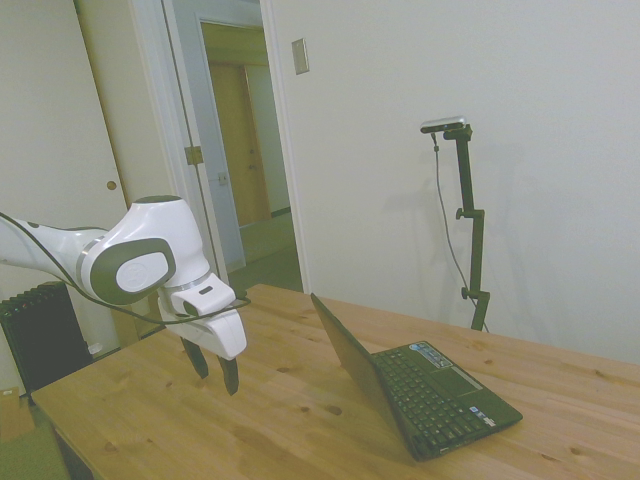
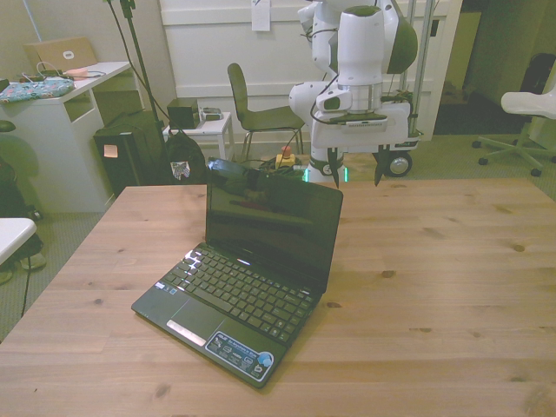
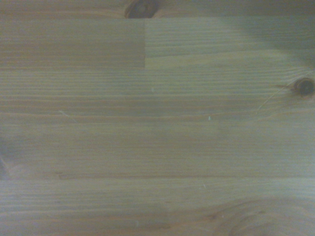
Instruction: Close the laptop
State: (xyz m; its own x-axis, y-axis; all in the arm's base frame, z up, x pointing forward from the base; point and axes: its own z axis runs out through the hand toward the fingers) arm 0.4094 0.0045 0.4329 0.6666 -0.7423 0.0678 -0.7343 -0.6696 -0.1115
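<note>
The two dark fingers (image 2: 336, 170) hang spread apart with nothing between them, tips pointing down at bare wood. The gripper (image 2: 356, 169) hovers above the table (image 1: 150, 400) toward its far edge in the front view, behind the laptop (image 2: 252, 278) and slightly toward the front view's right of its screen. In the side view the gripper (image 1: 216, 372) sits well apart from the back of the lid (image 1: 345, 365), with open tabletop between them. The wrist view shows only wood grain (image 3: 157, 123) and a couple of knots, which fits a hand that has not yet closed on the target.

The laptop stands open near the middle of the table, its base angled so one front corner points toward the table's near edge in the front view. The screen (image 2: 269, 230) leans back a little past upright, the keyboard (image 2: 239, 291) fully exposed.

The hand's place behind the lid makes sense for this job: I judge the closing push has to come from the lid's back face or its top edge, tipping the screen forward onto the keys. Spread fingers suit a push rather than a pinch. The approach looks barely begun; the lid is untouched. A push set too low could slide the light machine across the wood instead of folding it.
</note>
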